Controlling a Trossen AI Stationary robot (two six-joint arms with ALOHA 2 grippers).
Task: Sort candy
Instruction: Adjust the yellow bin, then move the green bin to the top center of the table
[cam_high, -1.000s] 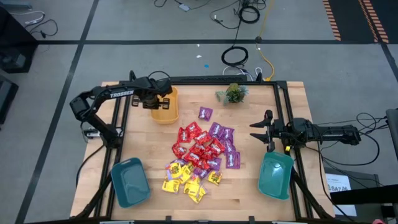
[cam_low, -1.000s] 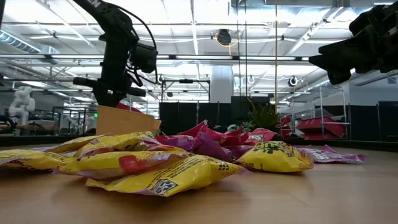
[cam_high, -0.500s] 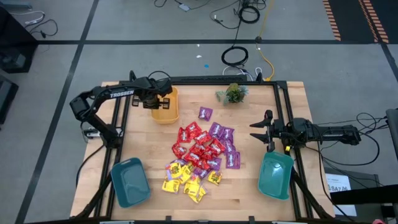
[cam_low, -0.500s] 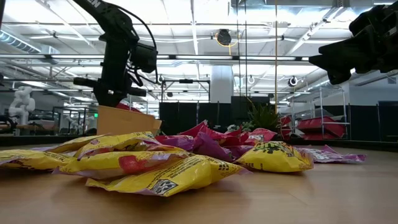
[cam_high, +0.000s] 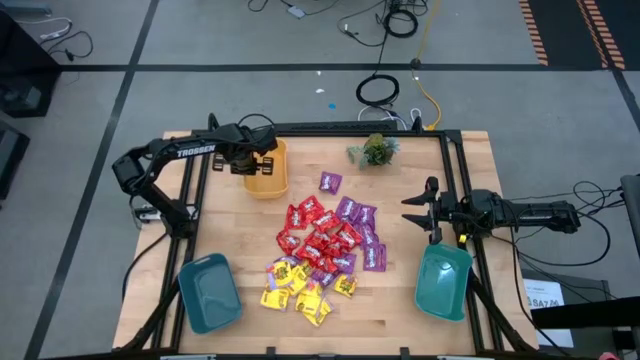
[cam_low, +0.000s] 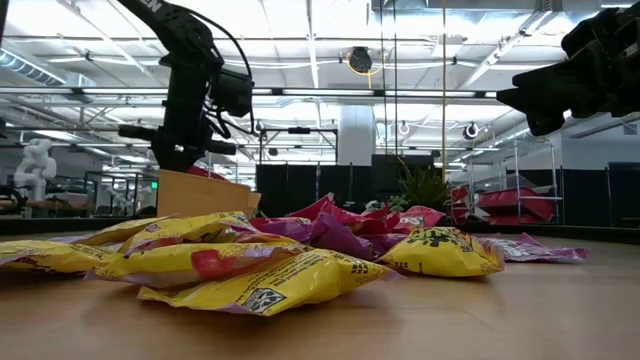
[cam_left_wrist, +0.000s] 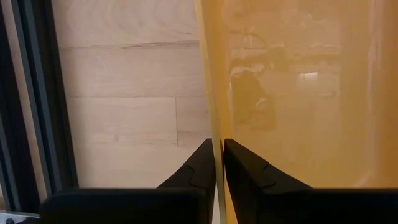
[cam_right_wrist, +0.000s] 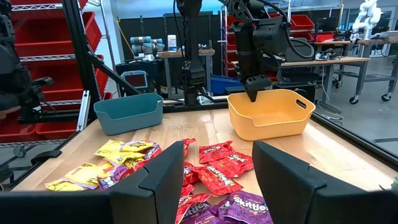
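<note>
Glossy, crinkled foil-like candy (cam_high: 322, 251) packets lay on a pale, smooth wooden tabletop (cam_high: 245, 230) framed in matt black metal, beside smooth plastic bins, one orange bin (cam_high: 267, 172) faintly translucent.

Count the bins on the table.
3: an orange bin at the far left, a teal bin at the near left corner, a second teal bin at the near right. None seem hidden.
</note>
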